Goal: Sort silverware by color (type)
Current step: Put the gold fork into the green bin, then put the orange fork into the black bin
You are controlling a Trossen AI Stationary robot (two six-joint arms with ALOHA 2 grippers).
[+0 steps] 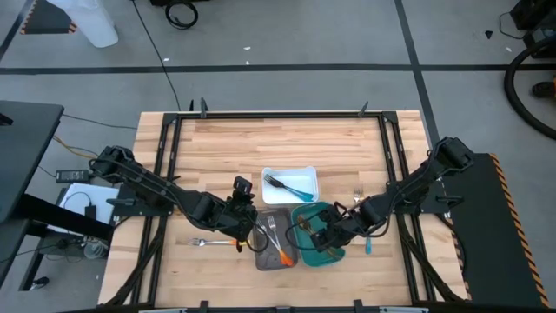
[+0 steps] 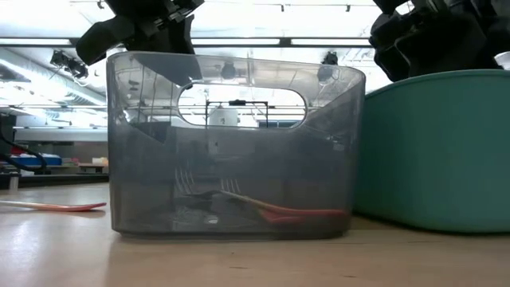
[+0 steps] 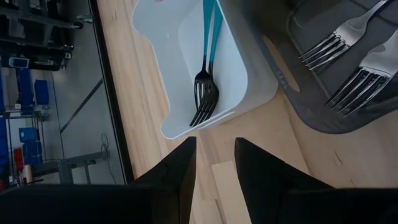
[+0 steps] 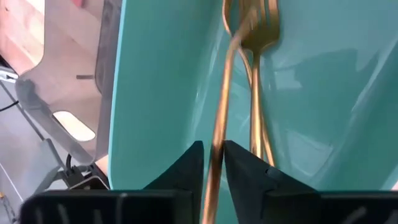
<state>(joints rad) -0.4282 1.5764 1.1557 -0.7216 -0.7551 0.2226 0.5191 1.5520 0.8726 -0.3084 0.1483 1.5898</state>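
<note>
My right gripper (image 1: 320, 236) (image 4: 212, 155) is over the teal tray (image 1: 306, 213) (image 4: 155, 93), letting go of a gold-bronze utensil (image 4: 222, 81). A second gold fork (image 4: 256, 112) lies on that tray's floor. My left gripper (image 1: 249, 223) (image 3: 214, 155) is open and holds nothing. It hovers over bare wood between the white tray (image 1: 304, 174) (image 3: 236, 68) and the grey tray (image 1: 276, 261) (image 3: 298, 93). Teal-handled forks (image 3: 208, 74) lie in the white tray. Orange-handled forks (image 1: 280, 245) (image 2: 295, 214) lie in the grey tray. My right gripper is releasing the gold utensil's handle (image 4: 214, 140) from between its two fingers. The handle runs out ahead of the fingers, and its head end (image 4: 239, 25) reaches into the teal tray next to the other gold fork. I cannot tell whether that end rests on the tray floor.
An orange-handled utensil (image 1: 213, 243) (image 2: 52, 206) lies on the table left of the grey tray. A blue one (image 1: 367, 246) lies right of the teal tray, and a gold fork (image 1: 357, 193) lies farther back. The three trays stand close together.
</note>
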